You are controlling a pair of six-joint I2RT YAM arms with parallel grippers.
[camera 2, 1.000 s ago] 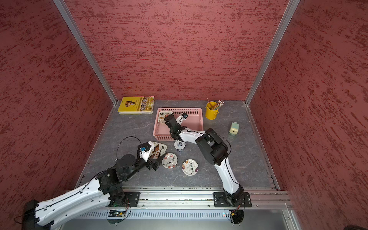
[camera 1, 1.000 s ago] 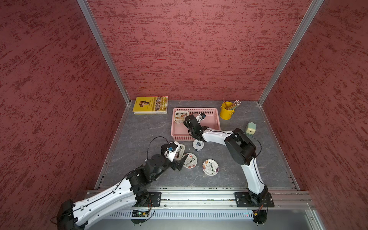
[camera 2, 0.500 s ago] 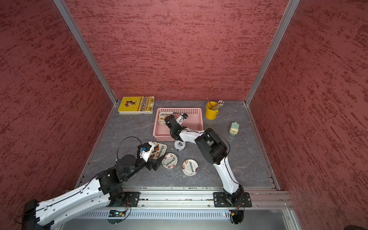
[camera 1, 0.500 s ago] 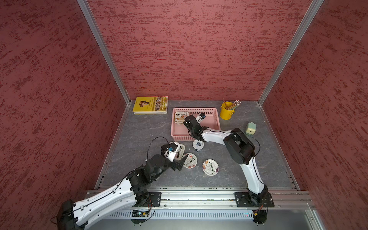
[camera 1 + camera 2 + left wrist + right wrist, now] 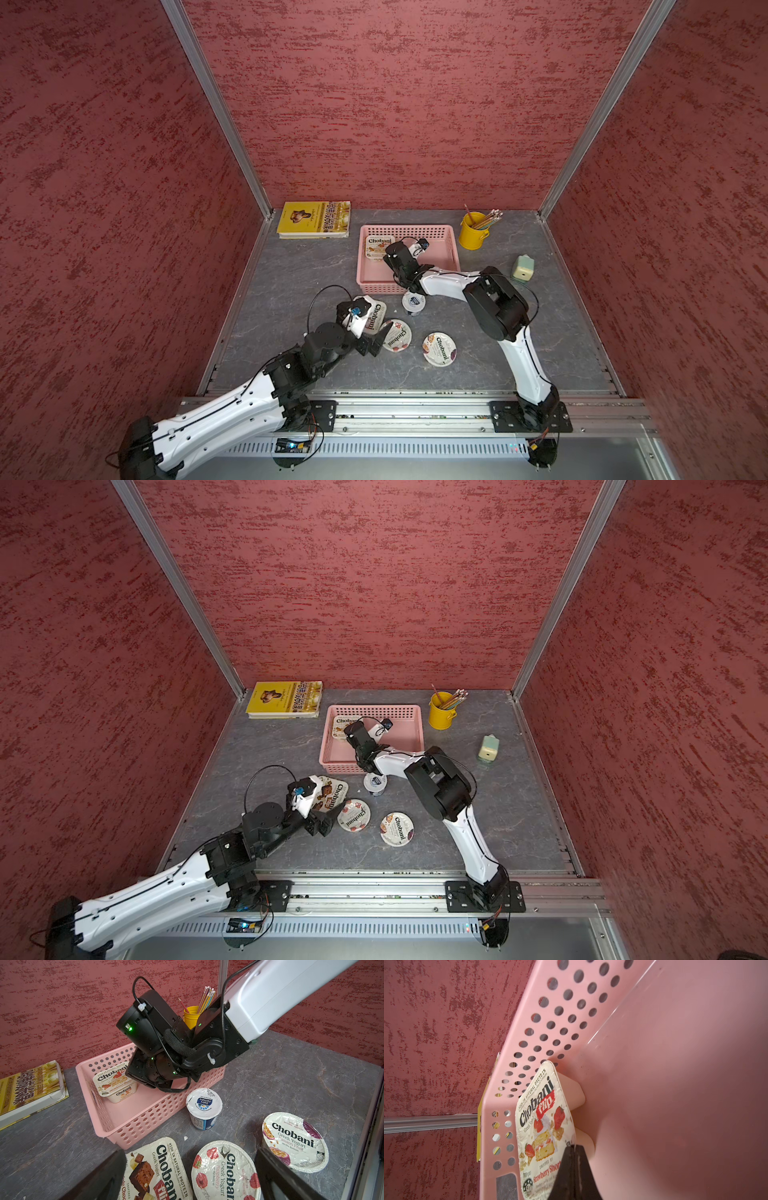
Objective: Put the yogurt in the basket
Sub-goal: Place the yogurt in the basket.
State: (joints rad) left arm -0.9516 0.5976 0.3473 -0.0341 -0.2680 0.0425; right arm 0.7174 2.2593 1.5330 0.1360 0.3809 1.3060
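Note:
The pink basket (image 5: 444, 232) stands at the back middle, and a rectangular strawberry Chobani yogurt (image 5: 379, 246) rests in its far left corner. My right gripper (image 5: 572, 1151) reaches into the basket, shut on that cup's lid rim (image 5: 542, 1126). The other yogurt cups stand in front of the basket. They are a small white-lidded cup (image 5: 413, 302), a rectangular chocolate Chobani (image 5: 376, 313), a round raspberry Chobani (image 5: 398, 336) and a round passion-fruit Chobani (image 5: 439, 349). My left gripper (image 5: 190, 1176) hangs open over the chocolate and raspberry cups, holding nothing.
A yellow book (image 5: 313, 218) lies at the back left. A yellow pencil bucket (image 5: 473, 232) stands right of the basket. A pale green block (image 5: 523, 266) sits further right. Red walls close three sides, and a metal rail runs along the front.
Almost nothing differs. My right gripper stays shut on the strawberry cup in the basket's corner, shifting only slightly. The left arm has not moved.

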